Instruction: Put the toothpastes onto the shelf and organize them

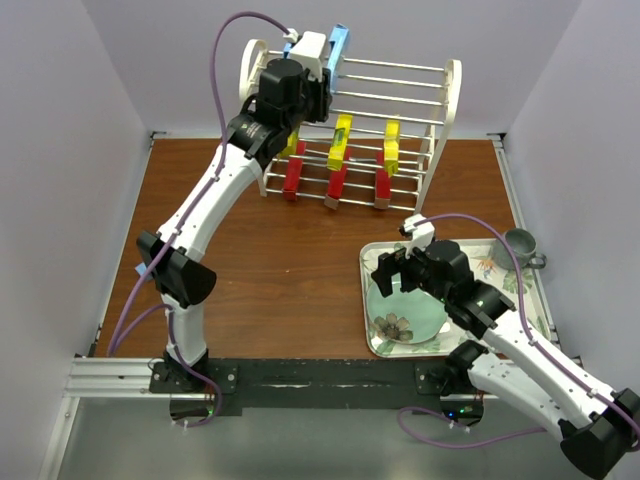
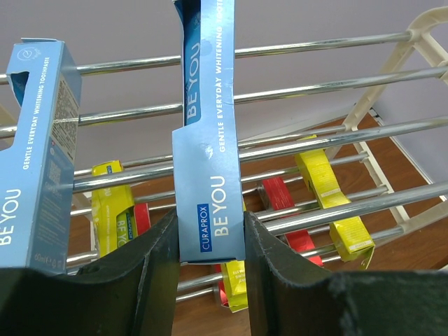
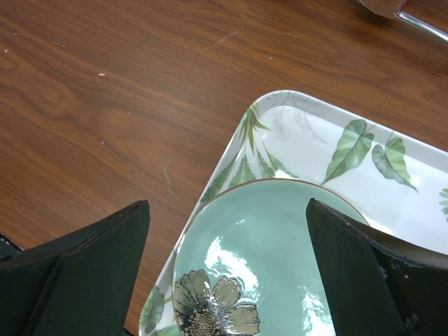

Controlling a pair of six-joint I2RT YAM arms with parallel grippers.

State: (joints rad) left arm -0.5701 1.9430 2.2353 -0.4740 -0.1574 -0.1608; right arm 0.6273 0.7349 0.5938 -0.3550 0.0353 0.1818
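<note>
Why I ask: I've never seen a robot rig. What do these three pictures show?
Two robot arms are mounted on a dark metal bar along a wooden table. One picture looks down from above; the other two come from wrist cameras. The left gripper is shut on a blue toothpaste box, holding it at the white shelf's top rungs, beside another blue box. Yellow boxes and red boxes sit lower down. The right gripper hangs open over a green plate on a leafy tray.

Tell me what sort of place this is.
Probably a robot test cell in a lab, not a home or shop. Plain white panels box in a wooden table; a left arm and right arm stand on a dark metal bar; the shelf and floral tray look staged.
</note>
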